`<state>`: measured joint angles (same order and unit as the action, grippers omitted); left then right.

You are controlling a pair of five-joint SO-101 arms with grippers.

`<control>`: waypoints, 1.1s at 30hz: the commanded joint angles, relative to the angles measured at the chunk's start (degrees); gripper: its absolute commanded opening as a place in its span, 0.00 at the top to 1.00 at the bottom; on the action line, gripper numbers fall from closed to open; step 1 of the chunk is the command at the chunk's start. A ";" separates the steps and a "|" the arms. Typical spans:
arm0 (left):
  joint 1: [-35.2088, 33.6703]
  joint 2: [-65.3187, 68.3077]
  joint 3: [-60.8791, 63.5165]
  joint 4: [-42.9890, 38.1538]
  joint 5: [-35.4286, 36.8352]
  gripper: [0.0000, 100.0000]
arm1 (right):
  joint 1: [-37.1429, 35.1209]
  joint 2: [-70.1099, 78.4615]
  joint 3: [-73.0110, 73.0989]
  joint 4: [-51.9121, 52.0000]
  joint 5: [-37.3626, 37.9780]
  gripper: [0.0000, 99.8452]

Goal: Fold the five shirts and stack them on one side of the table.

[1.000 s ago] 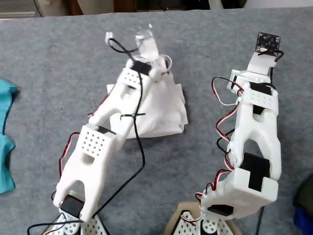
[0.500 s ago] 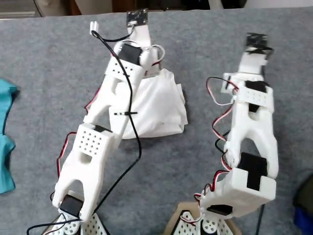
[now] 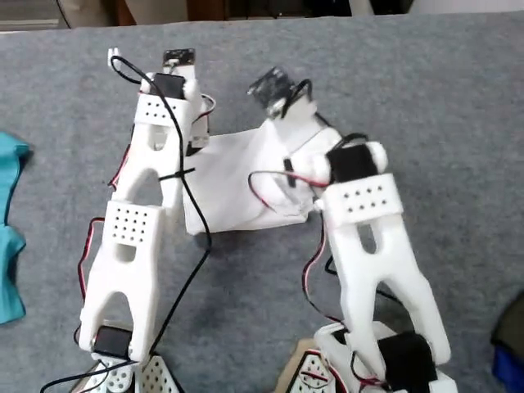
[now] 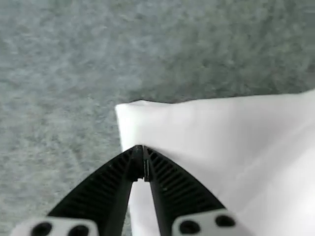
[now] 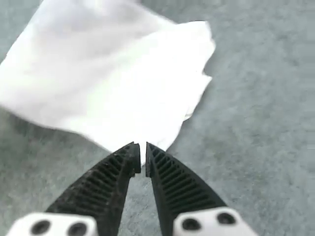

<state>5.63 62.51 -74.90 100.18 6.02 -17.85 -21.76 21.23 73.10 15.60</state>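
Centrally on the grey surface [image 3: 426,98] lies the folded white shirt [image 3: 233,176], both arms leaning over it. The left end effector [image 4: 142,162] is closed at one corner and the right end effector [image 5: 140,147] is all but closed at another edge; a grip on the cloth is unclear. A teal garment [image 3: 8,229] lies well apart.

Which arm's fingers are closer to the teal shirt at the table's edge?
Left. The left gripper sits at the corner of the white shirt nearest the teal shirt. The right gripper sits at the white shirt's opposite edge, farther away.
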 commanded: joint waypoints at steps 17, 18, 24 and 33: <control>-1.14 7.78 -3.34 -10.11 -0.35 0.98 | 2.59 24.40 -2.42 -9.32 0.97 0.96; -1.41 8.04 -4.22 -10.11 -0.35 0.98 | 4.00 24.40 -2.33 -9.32 1.23 0.96; -2.46 9.45 -6.07 -9.67 -2.20 0.98 | 9.98 24.48 -1.27 -9.58 3.87 0.96; -2.11 9.36 -13.01 -2.64 -2.29 0.98 | 9.80 22.99 -2.77 -9.14 3.52 0.96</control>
<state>5.01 72.09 -81.76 94.46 4.09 -8.88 2.77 21.76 63.43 19.21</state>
